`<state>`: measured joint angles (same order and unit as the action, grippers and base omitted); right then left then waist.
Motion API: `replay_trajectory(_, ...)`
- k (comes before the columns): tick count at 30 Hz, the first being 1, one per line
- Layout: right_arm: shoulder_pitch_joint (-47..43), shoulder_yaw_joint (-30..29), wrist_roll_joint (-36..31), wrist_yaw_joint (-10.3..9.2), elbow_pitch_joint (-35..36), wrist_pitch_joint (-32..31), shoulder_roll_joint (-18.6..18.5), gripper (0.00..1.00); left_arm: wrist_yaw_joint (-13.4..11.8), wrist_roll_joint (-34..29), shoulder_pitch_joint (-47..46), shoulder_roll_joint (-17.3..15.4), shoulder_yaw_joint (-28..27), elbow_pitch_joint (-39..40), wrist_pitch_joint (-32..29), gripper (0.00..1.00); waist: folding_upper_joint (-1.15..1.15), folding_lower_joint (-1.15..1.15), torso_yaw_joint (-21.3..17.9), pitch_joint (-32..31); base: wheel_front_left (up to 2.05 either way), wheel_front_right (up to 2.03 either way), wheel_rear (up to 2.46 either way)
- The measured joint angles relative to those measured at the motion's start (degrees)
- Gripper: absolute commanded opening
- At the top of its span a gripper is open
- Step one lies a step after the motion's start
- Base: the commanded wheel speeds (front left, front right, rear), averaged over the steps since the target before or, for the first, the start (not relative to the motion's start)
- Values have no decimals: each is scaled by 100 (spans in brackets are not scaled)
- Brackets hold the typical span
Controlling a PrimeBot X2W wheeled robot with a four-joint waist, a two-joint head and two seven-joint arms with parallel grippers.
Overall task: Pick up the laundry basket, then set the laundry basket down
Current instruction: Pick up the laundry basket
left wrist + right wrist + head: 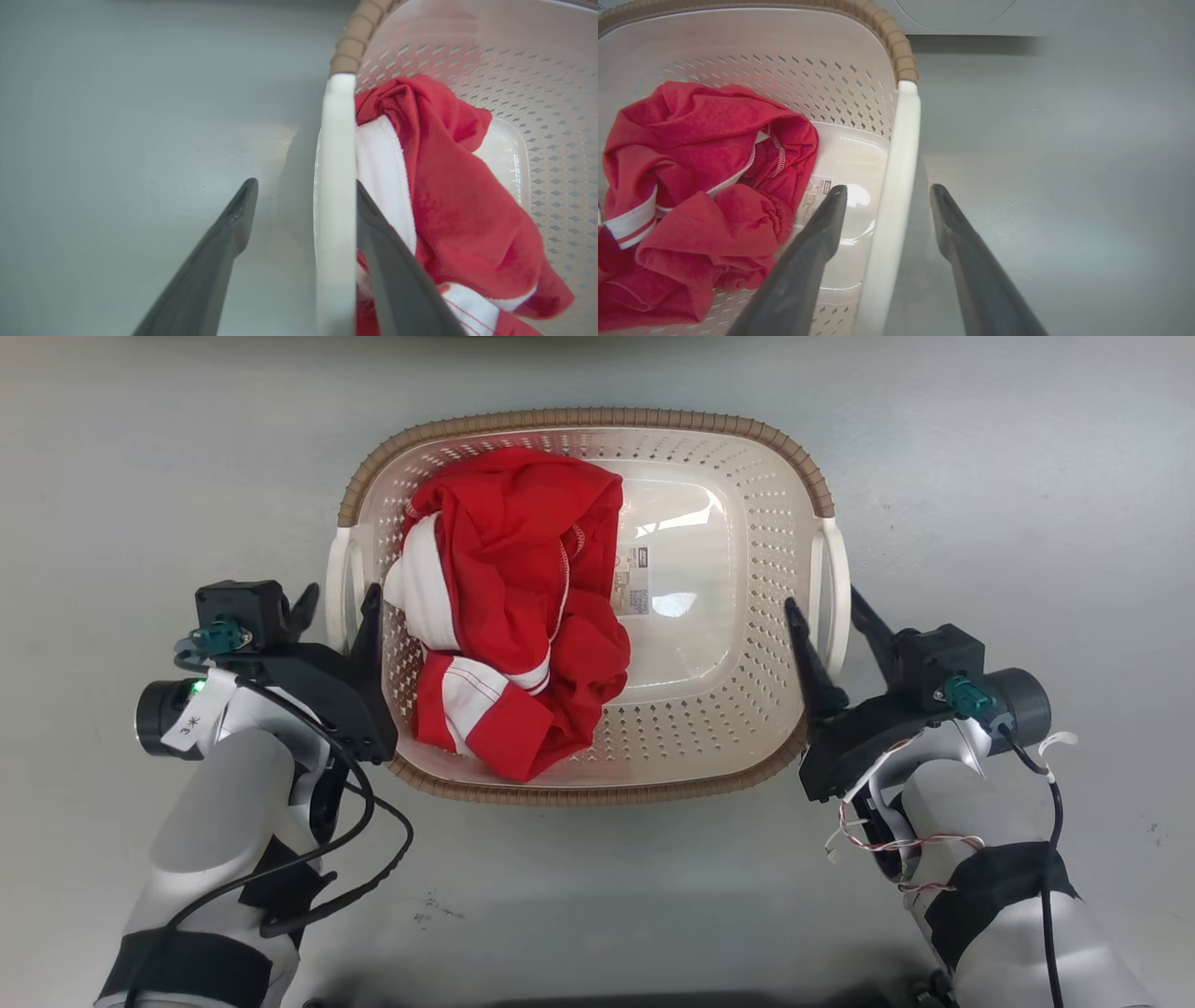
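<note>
The laundry basket [579, 418], cream perforated plastic with a brown woven-look rim, sits on the grey floor in the middle of the head view. A crumpled red and white garment [523, 616] lies in its left half, beside a small label [637, 581] on the bottom. My left gripper [341, 602] is open astride the left white loop handle [335, 163], with its inner finger against the handle and its outer finger apart from it. My right gripper [823, 602] is open astride the right handle [903, 140], one finger inside the basket, one outside.
Bare grey floor [1027, 476] surrounds the basket on all sides. A pale rounded object [957, 14] stands at the far end of the floor in the right wrist view. Cables hang from both forearms near the basket's front corners.
</note>
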<state>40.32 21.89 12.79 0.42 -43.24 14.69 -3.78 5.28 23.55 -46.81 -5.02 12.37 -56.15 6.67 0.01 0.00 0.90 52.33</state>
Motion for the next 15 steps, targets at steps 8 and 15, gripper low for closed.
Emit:
replay_trajectory(8, 140, 57, 187, 13, -240, 1, 48, 0, 121, 19, -144, 79, 82, -277, 20, 0, -1, 0, 11, 7, 0, 0, 0)
replay_trajectory(15, 213, 75, 269, 119, -546, -1, 74, 0, 143, 58, -151, 119, 134, -548, 53, 0, -1, 0, -4, -110, 0, 0, 0)
